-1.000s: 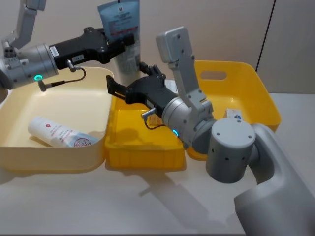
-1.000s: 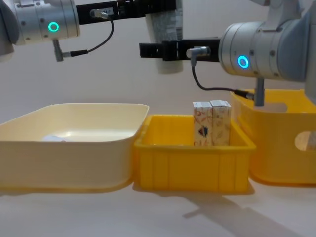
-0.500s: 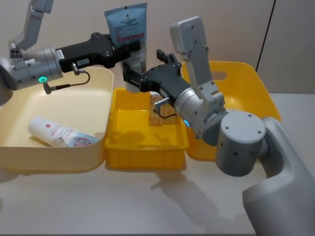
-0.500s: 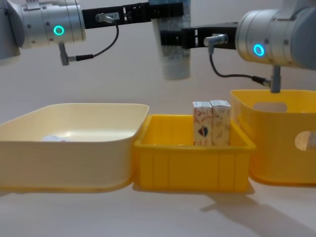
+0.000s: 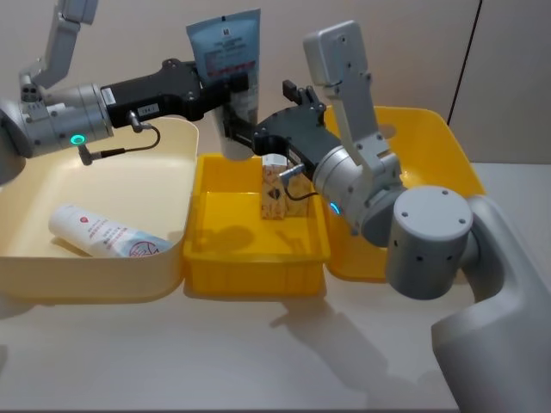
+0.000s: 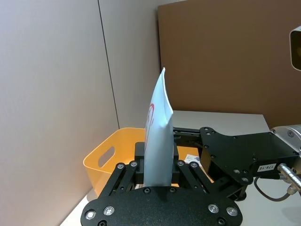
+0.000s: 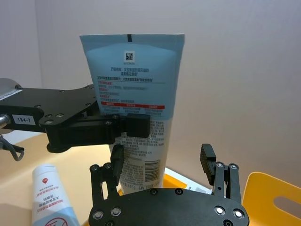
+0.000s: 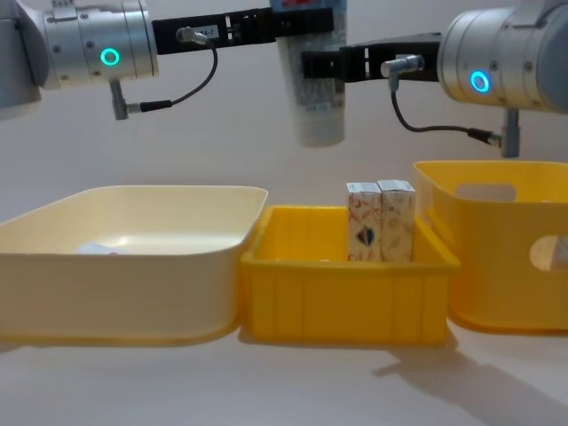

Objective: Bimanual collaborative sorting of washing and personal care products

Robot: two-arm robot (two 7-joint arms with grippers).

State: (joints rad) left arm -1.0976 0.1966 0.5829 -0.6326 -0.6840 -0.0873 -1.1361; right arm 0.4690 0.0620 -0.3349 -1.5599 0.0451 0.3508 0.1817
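A: Pouch of soft plastic, light blue on top and white below — where is it?

B: Upright in the air over the small yellow plastic bin, pinched mid-body by the left hand.

A: And the right hand?

B: Spread wide by the white lower half, not closed on it. The pouch looks light, pliable and slick — the fuller white section should grip better than the thin crimped top.
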